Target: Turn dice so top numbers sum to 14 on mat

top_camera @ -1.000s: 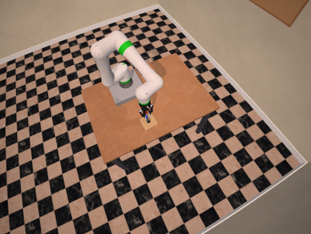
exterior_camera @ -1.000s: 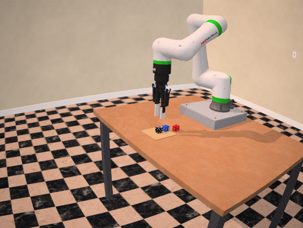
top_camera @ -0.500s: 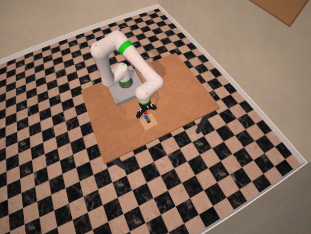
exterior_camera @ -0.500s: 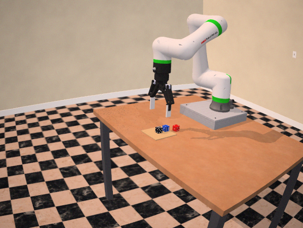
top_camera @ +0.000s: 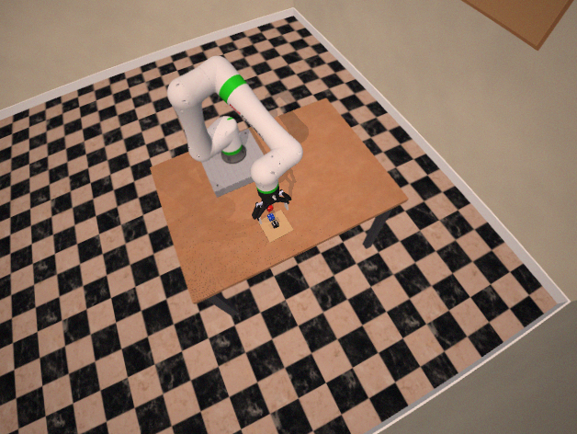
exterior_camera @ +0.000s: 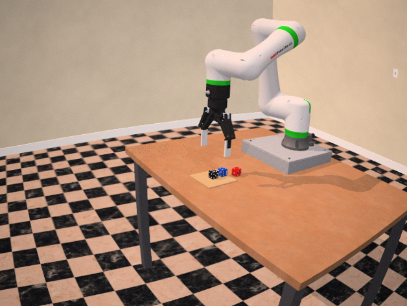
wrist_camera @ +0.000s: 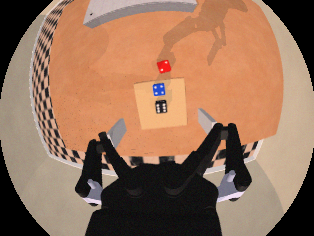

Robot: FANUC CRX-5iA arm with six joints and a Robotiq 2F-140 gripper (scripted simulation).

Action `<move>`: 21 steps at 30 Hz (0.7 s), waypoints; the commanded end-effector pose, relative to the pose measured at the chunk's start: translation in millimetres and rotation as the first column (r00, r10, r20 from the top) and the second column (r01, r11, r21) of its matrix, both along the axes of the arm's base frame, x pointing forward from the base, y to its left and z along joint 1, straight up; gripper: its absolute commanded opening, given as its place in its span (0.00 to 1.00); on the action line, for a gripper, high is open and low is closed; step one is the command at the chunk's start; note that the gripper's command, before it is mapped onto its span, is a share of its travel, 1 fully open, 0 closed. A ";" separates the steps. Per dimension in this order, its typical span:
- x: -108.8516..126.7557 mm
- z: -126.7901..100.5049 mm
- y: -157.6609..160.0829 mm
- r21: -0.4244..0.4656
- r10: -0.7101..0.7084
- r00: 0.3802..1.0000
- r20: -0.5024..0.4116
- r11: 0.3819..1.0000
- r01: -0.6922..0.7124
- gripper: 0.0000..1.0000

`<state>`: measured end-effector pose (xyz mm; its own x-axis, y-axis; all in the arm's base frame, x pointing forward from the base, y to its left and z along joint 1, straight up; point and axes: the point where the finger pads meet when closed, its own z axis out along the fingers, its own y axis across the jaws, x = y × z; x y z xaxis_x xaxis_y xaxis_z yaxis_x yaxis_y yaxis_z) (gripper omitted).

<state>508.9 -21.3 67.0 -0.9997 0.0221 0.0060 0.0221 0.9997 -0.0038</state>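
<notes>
Dice work looks partly done: the black die [exterior_camera: 212, 174] and blue die [exterior_camera: 222, 171] sit side by side on the tan mat [exterior_camera: 203, 180], while the red die [exterior_camera: 236, 171] rests just right of it on the bare table [exterior_camera: 295, 210], so it must yet be brought on. Top pips are too small to read, so the sum is unknown. The gripper [exterior_camera: 215, 146] hangs above the mat, spread wide and empty.

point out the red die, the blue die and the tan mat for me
red die [exterior_camera: 236, 171], exterior view, on its front face
blue die [exterior_camera: 222, 171], exterior view, on its front face
tan mat [exterior_camera: 210, 183], exterior view, on a bare part near its front edge
</notes>
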 end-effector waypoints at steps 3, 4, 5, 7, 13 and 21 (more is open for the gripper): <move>-11.8 0.7 4.1 0.001 0.203 0.979 0.000 0.979 -0.203 1.00; -12.2 0.7 4.3 0.001 0.210 0.978 0.000 0.978 -0.210 1.00; -14.9 0.8 5.2 0.002 0.255 0.967 0.000 0.967 -0.255 1.00; -18.7 0.9 6.4 0.002 0.317 0.948 0.000 0.948 -0.317 1.00; -30.4 0.9 9.9 0.003 0.496 0.868 -0.001 0.868 -0.496 1.00; -44.8 0.5 13.7 0.005 0.689 0.724 -0.001 0.724 -0.689 1.00</move>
<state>471.9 -9.7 67.5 -0.8264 -0.5629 0.0122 -0.5630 0.8264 -0.0067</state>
